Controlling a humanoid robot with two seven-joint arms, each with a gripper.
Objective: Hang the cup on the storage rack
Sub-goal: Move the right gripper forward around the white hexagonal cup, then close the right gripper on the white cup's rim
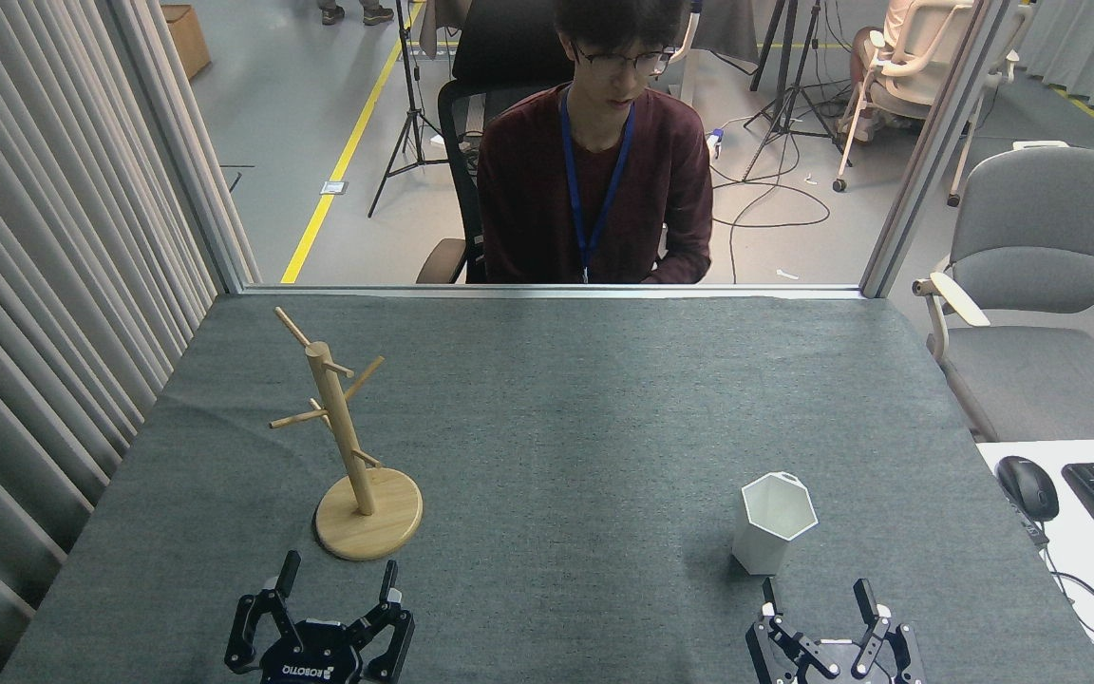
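Cup (pixel 775 522) stands upright on the grey desk (pixel 566 427) in the lower right of the head view, its open hexagonal mouth facing up and a small tab at the far rim. It is white, faceted and narrower at its base. Nothing grips it.

Just below it, at the bottom edge of the frame, sits the right pincer (pixel 820 594), its two dark fingers spread apart and holding nothing; the left finger tip lies close to the cup's base, though contact cannot be judged.

In the lower left of the frame stands the storage rack (pixel 349 446), a pale wooden post on a round disc base, with thin pegs angling up from the post. No cup hangs on it. It is well apart from the cup.

Below the rack's base, the left pincer (pixel 338 572) rests with fingers wide apart and empty.

Beyond the far edge of the desk, at upper centre, a person (pixel 599 161) in a dark red top sits facing the desk.
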